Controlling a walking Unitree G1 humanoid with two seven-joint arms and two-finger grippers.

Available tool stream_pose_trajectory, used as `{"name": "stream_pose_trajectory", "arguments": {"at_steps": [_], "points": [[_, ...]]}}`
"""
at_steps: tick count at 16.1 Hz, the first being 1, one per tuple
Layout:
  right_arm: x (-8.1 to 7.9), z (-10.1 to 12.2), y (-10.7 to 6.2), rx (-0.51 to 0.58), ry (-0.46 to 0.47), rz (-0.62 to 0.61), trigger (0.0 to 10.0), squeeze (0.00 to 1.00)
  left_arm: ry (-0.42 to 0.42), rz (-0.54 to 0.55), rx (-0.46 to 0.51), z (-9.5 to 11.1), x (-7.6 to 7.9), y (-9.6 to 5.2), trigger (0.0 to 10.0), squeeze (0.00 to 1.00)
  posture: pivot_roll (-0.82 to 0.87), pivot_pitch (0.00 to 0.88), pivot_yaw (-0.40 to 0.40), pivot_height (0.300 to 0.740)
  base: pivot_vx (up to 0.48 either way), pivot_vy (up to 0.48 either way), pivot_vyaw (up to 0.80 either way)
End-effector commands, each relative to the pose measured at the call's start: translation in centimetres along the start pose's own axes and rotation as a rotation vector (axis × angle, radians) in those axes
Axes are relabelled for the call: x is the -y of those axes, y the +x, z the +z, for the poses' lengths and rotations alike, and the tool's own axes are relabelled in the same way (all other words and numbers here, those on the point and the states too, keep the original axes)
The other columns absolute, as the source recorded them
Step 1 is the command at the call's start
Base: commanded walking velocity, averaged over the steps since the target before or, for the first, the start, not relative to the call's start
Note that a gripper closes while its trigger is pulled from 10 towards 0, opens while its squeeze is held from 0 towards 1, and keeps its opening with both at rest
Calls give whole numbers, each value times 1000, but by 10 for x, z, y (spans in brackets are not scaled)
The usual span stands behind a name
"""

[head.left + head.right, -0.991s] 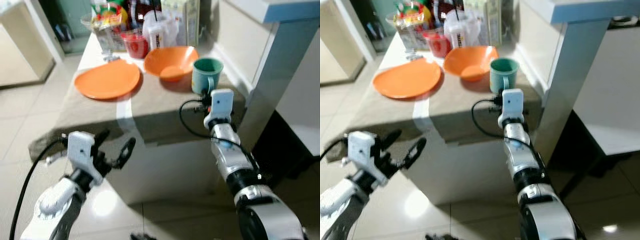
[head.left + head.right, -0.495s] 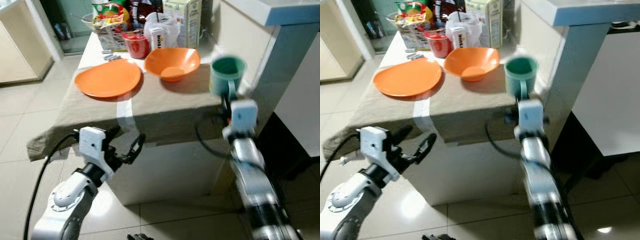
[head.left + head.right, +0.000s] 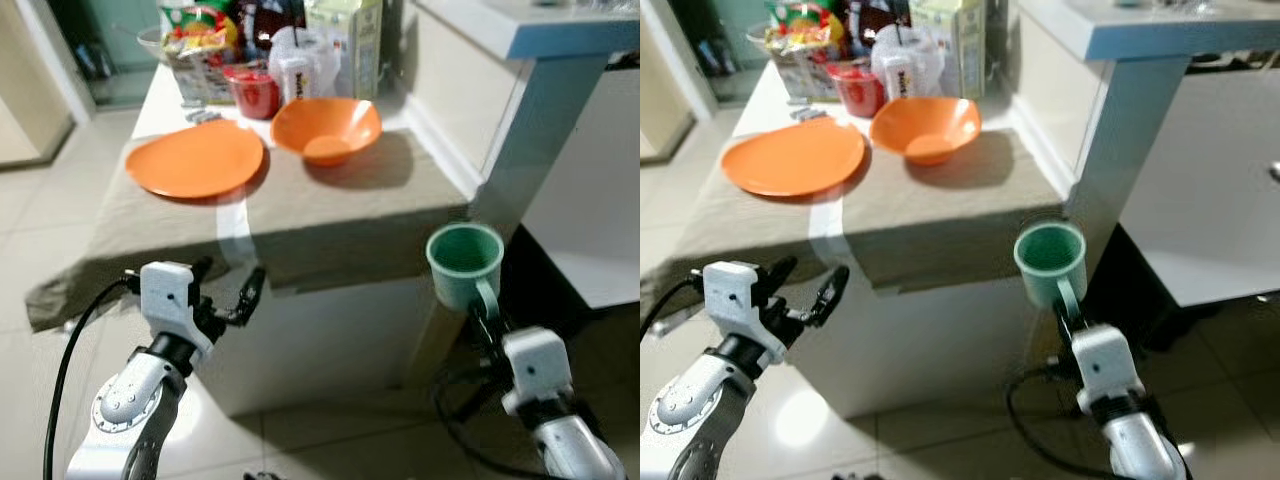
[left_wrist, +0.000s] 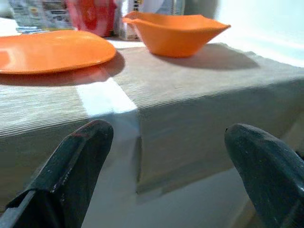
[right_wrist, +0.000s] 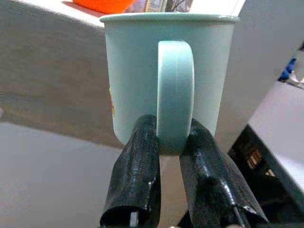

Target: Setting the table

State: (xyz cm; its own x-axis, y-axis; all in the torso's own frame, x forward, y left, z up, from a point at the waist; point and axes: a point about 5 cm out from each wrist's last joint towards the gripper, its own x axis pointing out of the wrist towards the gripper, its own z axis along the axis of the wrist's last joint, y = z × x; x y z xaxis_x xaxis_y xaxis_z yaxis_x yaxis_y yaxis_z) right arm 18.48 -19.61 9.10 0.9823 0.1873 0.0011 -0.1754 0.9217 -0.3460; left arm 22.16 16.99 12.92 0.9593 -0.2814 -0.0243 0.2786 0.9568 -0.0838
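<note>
A pale green mug (image 3: 464, 264) hangs upright in the air off the table's near right corner, higher than the tabletop. My right gripper (image 5: 174, 145) is shut on the mug's handle (image 5: 175, 95), with a finger (image 5: 137, 171) on each side of it. An orange plate (image 3: 194, 158) and an orange bowl (image 3: 326, 127) rest on the beige tablecloth (image 3: 330, 210). My left gripper (image 3: 228, 291) is open in front of the table's near edge, higher than the cloth, holding nothing; its fingers (image 4: 71, 166) stand wide apart.
Groceries crowd the far end of the table: a red cup (image 3: 252, 92), a plastic bag (image 3: 296, 62), a carton (image 3: 344, 40) and a snack basket (image 3: 190, 45). A white counter with a pillar (image 3: 520, 120) stands at right. Tiled floor (image 3: 50, 210) lies at left.
My right gripper has carried the mug from above the table's right edge down and toward me, off the table. The left gripper stays open by the front edge. The camera shifted slightly.
</note>
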Motion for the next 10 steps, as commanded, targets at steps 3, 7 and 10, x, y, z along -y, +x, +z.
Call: {"name": "stream_pose_trajectory", "arguments": {"at_steps": [3,7,10], "points": [[9,12,20,19,67,-68,0,0,3,17,11,-1,0,2,10000,0,-129,0,47,731,0,0,0],[5,12,51,-2,159,-114,0,0,-39,12,35,-4,7,7,10000,0,-127,0,44,731,0,-472,0],[5,12,61,-4,160,-118,0,0,-41,12,40,-4,10,11,10000,0,-129,0,45,731,0,-480,0]]}}
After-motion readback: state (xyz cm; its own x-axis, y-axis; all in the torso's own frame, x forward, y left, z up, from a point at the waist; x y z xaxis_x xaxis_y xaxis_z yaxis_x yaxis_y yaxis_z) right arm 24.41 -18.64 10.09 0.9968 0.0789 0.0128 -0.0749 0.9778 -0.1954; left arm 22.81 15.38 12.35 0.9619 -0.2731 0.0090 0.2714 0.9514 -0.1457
